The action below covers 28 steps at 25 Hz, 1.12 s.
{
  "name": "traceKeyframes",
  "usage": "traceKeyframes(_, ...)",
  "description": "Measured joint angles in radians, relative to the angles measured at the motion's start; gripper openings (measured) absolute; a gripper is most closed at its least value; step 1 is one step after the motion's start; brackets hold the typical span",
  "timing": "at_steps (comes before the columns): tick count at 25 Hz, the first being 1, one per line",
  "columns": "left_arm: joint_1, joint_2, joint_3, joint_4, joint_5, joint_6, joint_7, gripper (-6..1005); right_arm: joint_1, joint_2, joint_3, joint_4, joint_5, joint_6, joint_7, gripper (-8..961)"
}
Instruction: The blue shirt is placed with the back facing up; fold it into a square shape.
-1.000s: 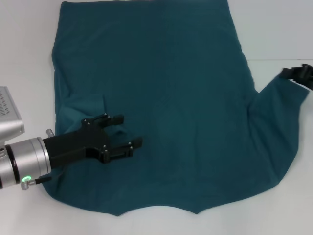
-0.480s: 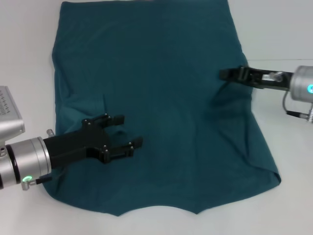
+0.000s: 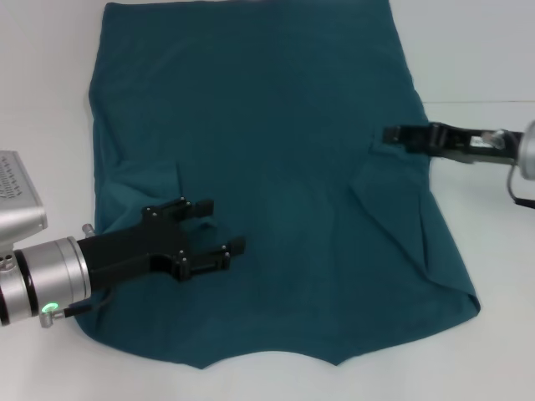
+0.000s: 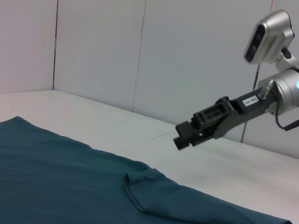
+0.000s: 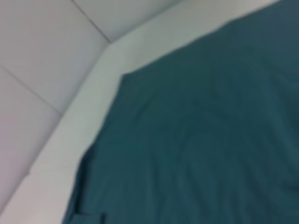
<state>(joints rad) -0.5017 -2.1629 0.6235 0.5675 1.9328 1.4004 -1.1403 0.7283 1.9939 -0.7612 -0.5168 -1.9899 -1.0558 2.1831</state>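
The blue shirt (image 3: 276, 125) lies spread on the white table (image 3: 485, 67), covering most of the head view. Its right sleeve (image 3: 397, 209) is folded inward onto the body and lies flat; the left wrist view shows it as a small fold (image 4: 140, 189). My right gripper (image 3: 391, 134) hovers at the shirt's right edge just above that fold, open and holding nothing; it also shows in the left wrist view (image 4: 180, 140). Over the shirt's near left part, my left gripper (image 3: 219, 225) stands open and empty. The right wrist view shows only shirt cloth (image 5: 201, 140), table and white wall.
Bare white table (image 3: 493, 334) surrounds the shirt on the left, right and near sides. A white wall (image 4: 140, 56) stands behind the table. The shirt's hem (image 3: 267, 357) lies close to the far edge of the view.
The right gripper carried the right sleeve inward from the far right, let it go, and drew back slightly to the right. The sleeve now lies flat. The left arm barely moved.
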Motion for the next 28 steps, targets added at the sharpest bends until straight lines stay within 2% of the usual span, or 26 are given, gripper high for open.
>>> traceKeyframes(5,-0.001,0.0,0.002,0.0,0.0,0.0,0.001,837,-0.032,-0.031,-0.001,0.005,-0.051,-0.067,0.078,561)
traceKeyframes(10,-0.003,0.0,0.004,0.0,0.0,-0.004,0.002,837,-0.057,-0.036,-0.002,0.012,-0.093,-0.126,0.118,674)
traceKeyframes(17,-0.003,0.0,0.006,0.0,0.0,-0.007,0.002,837,-0.089,-0.018,0.003,0.014,-0.128,-0.156,0.139,665)
traceKeyframes(28,-0.001,0.0,0.005,0.0,0.0,-0.009,0.002,837,-0.117,-0.015,0.006,0.013,-0.129,-0.145,0.139,660)
